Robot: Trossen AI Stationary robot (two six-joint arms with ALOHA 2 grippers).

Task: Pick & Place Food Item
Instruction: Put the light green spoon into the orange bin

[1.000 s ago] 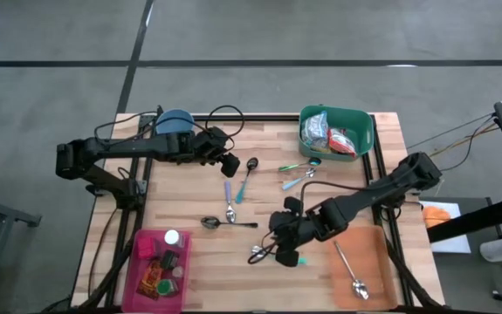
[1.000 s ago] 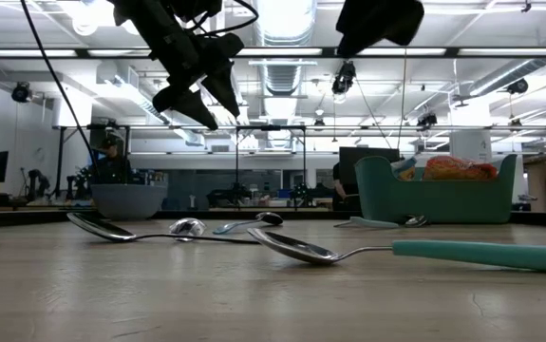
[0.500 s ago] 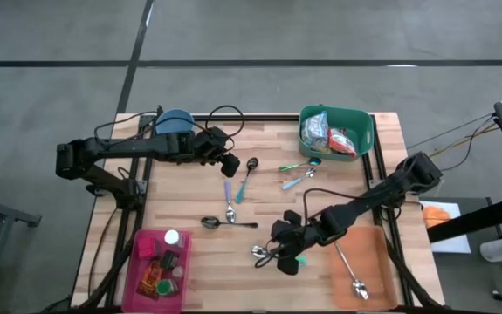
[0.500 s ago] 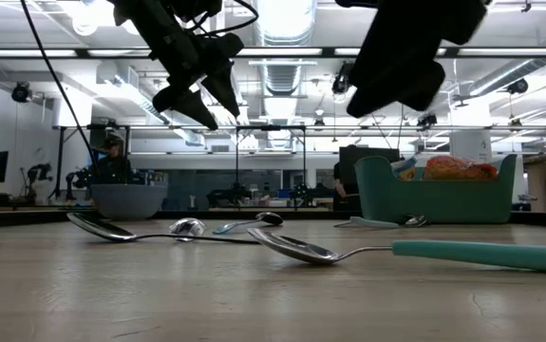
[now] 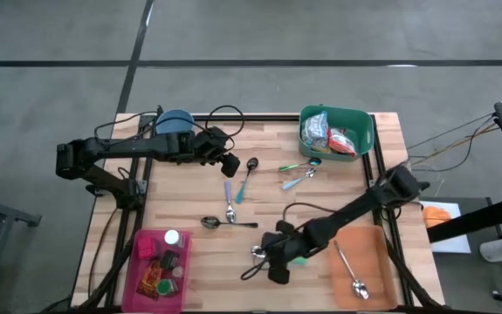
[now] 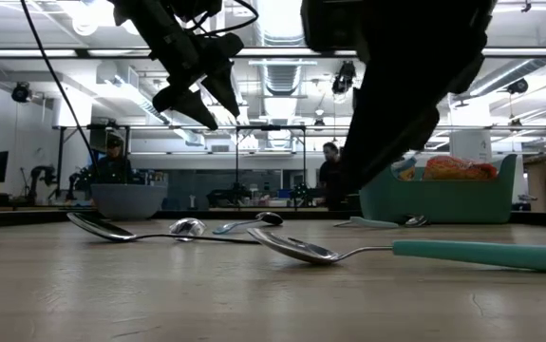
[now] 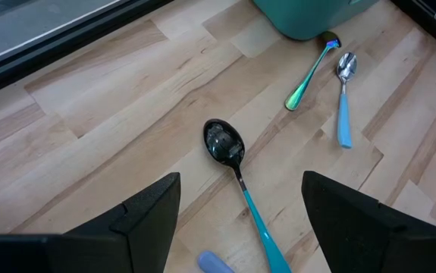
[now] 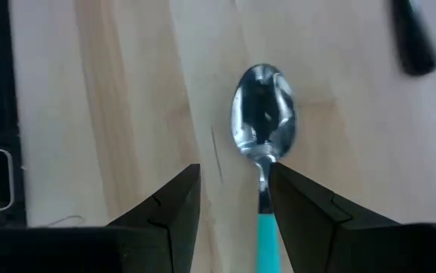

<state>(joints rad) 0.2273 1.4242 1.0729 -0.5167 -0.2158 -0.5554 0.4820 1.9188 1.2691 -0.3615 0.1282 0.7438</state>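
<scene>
Food packets (image 5: 327, 131) lie in a green bin (image 5: 360, 122) at the table's far right. My right gripper (image 5: 272, 259) hangs open low over a teal-handled spoon (image 5: 278, 255) lying flat near the table's near edge. In the right wrist view its fingers (image 8: 234, 171) stand on either side of the spoon's neck (image 8: 263, 163), with the bowl (image 8: 263, 114) ahead of them. The low view shows this gripper (image 6: 386, 123) still above the spoon (image 6: 296, 249). My left gripper (image 5: 230, 165) waits open, high over a black-bowled spoon (image 7: 224, 142).
A blue bowl (image 5: 176, 120) stands at the far left and a pink bin (image 5: 139, 262) of small items at the near left. An orange mat (image 5: 373, 253) at the near right holds a spoon (image 5: 351, 275). Several more spoons (image 5: 230, 205) lie mid-table.
My right gripper has come down and moved toward the table's near edge, slightly left, until it hangs over the teal-handled spoon. It has also turned a little. Its fingers have stayed open. The spoon has not moved.
</scene>
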